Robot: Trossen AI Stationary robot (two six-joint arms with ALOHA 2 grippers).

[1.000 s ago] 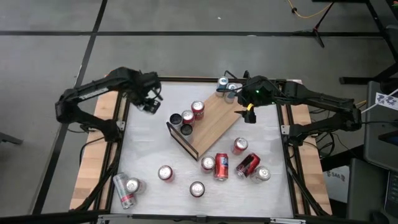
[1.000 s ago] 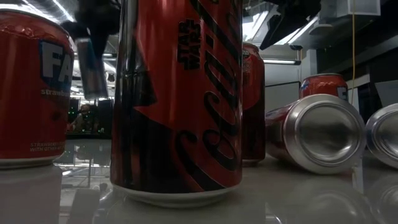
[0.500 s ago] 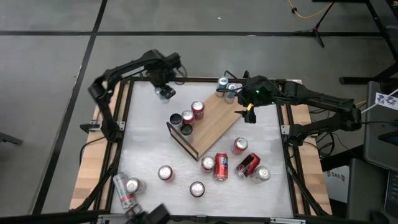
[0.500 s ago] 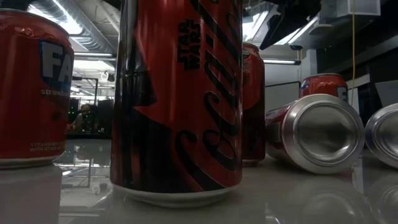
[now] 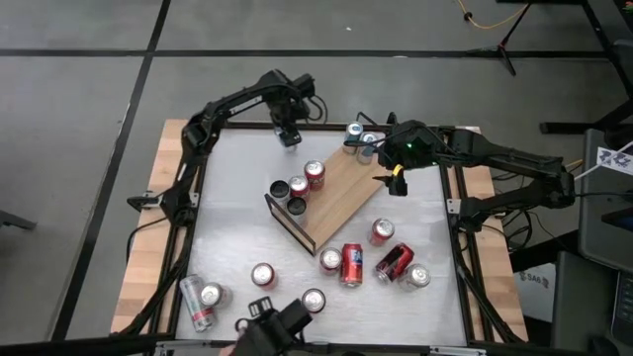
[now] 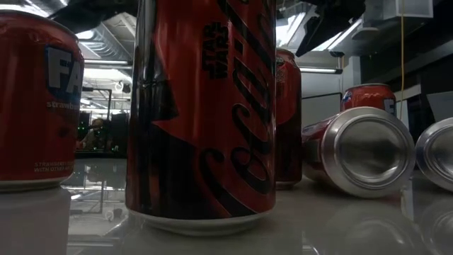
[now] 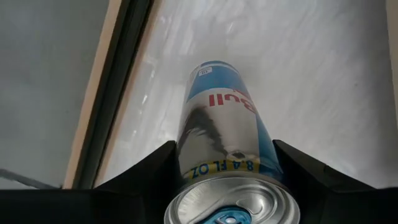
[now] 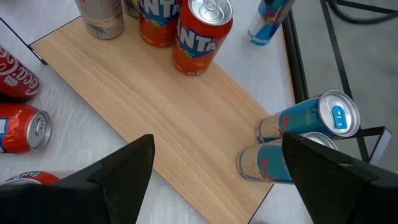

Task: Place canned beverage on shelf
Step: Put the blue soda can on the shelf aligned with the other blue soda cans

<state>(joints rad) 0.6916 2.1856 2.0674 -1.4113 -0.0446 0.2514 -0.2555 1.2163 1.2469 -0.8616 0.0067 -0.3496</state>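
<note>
A: Where is the slim blue-and-silver Red Bull can?

B: Clamped in the left gripper, above the table's far edge, well apart from the light-wood shelf board

A: Next?

B: Carrying it to bare wood. The right gripper hangs wide over the shelf

White table bears angled wooden shelf and scattered cans.

We are seeing the left gripper hanging at the white tabletop's far edge, the right gripper waiting beside the flat light-wood shelf carrying upright red cans.
</note>
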